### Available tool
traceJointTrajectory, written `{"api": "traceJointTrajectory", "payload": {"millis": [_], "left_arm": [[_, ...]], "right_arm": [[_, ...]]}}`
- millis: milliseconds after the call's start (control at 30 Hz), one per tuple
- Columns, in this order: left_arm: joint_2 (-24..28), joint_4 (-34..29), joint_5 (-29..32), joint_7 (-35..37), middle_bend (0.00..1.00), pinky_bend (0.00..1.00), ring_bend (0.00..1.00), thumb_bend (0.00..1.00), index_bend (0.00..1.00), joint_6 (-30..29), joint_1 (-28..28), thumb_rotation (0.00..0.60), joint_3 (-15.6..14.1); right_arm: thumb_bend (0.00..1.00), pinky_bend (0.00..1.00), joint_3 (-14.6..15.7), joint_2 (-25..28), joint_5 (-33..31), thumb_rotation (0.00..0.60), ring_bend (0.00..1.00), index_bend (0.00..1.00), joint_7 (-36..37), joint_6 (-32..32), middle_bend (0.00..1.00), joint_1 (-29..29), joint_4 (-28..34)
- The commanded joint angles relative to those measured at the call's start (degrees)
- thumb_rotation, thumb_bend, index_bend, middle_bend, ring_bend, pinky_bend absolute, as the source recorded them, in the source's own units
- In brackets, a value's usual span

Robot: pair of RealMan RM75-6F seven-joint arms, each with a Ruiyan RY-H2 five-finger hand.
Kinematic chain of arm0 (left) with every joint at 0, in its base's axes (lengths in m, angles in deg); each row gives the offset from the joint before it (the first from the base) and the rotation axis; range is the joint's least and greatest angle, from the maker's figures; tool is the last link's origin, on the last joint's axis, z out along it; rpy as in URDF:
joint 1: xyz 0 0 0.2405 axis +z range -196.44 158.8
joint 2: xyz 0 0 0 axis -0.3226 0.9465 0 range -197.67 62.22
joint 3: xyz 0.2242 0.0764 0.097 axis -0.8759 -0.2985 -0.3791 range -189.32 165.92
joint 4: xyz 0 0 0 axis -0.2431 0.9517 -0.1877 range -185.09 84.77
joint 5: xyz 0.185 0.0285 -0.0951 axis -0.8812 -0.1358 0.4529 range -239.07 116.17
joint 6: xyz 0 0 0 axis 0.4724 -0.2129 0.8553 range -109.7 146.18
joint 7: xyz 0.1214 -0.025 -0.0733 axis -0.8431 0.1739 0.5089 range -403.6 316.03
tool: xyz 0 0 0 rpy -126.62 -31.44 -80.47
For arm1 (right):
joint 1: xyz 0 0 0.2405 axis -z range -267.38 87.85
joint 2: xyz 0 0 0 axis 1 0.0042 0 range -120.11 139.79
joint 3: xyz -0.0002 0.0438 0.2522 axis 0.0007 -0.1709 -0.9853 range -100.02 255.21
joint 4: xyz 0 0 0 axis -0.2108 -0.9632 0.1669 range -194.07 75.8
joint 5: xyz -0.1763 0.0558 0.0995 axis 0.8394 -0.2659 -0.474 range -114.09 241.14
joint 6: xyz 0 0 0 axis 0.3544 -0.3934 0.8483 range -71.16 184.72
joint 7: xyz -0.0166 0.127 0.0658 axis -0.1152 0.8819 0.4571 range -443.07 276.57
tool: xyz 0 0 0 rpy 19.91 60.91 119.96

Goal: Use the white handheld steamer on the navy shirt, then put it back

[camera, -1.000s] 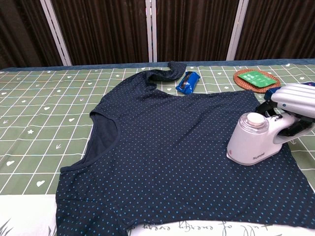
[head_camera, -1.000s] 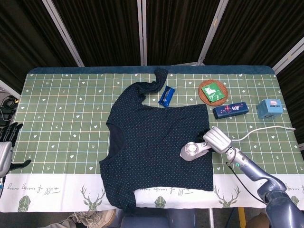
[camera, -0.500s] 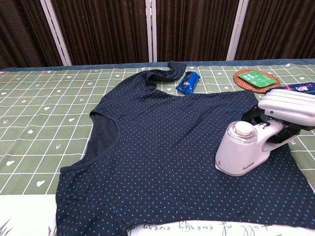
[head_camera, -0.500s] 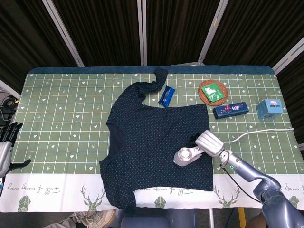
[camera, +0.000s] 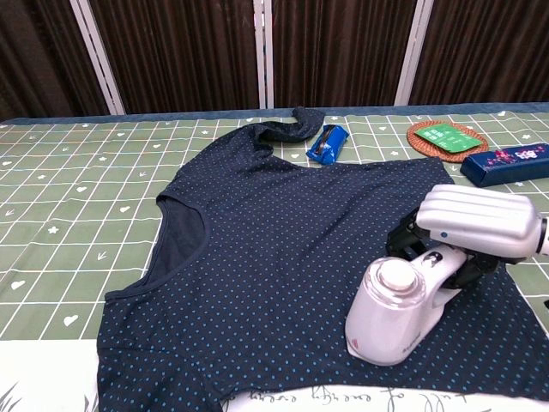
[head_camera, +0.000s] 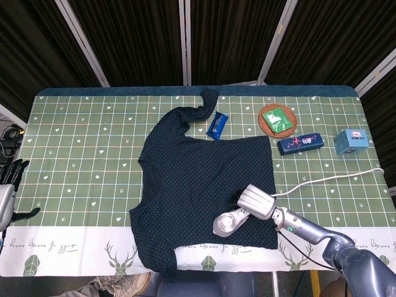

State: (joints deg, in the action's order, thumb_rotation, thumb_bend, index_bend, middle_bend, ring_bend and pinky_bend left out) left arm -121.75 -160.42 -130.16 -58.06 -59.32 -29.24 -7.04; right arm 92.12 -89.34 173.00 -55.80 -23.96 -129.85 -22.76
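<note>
The right hand [camera: 470, 225] is wrapped round the handle of the white plastic handheld steamer [camera: 396, 311], fingers curled under it, and the steamer's flat face sits down on the navy dotted shirt [camera: 283, 257], near the hem on the robot's right side. This looks like the steaming pass itself, not the return; my guess is the next move needs a steady sweep across the cloth beyond the hand, keeping the face flat and minding the white cord [head_camera: 328, 179] trailing off behind the wrist toward the table's right edge. Beyond the hand, off the shirt, lies a long dark-blue box [camera: 504, 162], then a round woven coaster carrying a green packet [camera: 446, 137], and off to its left a small blue wrapper [camera: 327, 143] by the shirt's folded sleeve. A light-blue square box [head_camera: 351, 141] sits farther right. Way off on the other side, the left hand [head_camera: 8, 185] hangs beside the green checked tablecloth [head_camera: 80, 161], dark fingers spread, holding nothing.
</note>
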Motion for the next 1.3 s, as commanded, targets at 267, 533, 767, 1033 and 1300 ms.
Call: {"api": "traceJointTrajectory", "payload": {"millis": [267,533,767,1033,1300], "left_arm": [[-0.2,0.0,0.0,-0.3,0.00,0.00,0.00,0.00,0.00,0.0,0.0,0.600,0.0],[-0.4,0.0,0.1,-0.7,0.00,0.00,0.00,0.00,0.00,0.0,-0.1,0.600,-0.1],[-0.5,0.0,0.3,-1.0,0.00,0.00,0.00,0.00,0.00,0.0,-0.1,0.600,-0.1],[-1.0,-0.1,0.4,-1.8,0.00,0.00,0.00,0.00,0.00,0.1,-0.3,0.600,-0.3],[-1.1,0.0,0.7,-2.0,0.00,0.00,0.00,0.00,0.00,0.2,-0.3,0.600,-0.2]], "right_arm": [[0.26,0.83,0.4,2.5,1.1,0.600,0.60,0.67,-3.4,-0.6,0.63,-0.4,5.7],[0.26,0.84,-0.2,3.0,-0.7,0.600,0.60,0.67,-3.2,1.2,0.63,0.8,3.3],[0.26,0.84,-1.3,2.9,-3.2,0.600,0.60,0.67,-0.7,2.2,0.63,2.5,-1.9],[0.26,0.83,-3.2,2.0,-6.7,0.600,0.60,0.67,2.5,5.1,0.63,4.1,-8.8],[0.26,0.83,-5.4,1.8,-9.2,0.600,0.60,0.67,6.8,4.9,0.64,4.7,-12.0]]}}
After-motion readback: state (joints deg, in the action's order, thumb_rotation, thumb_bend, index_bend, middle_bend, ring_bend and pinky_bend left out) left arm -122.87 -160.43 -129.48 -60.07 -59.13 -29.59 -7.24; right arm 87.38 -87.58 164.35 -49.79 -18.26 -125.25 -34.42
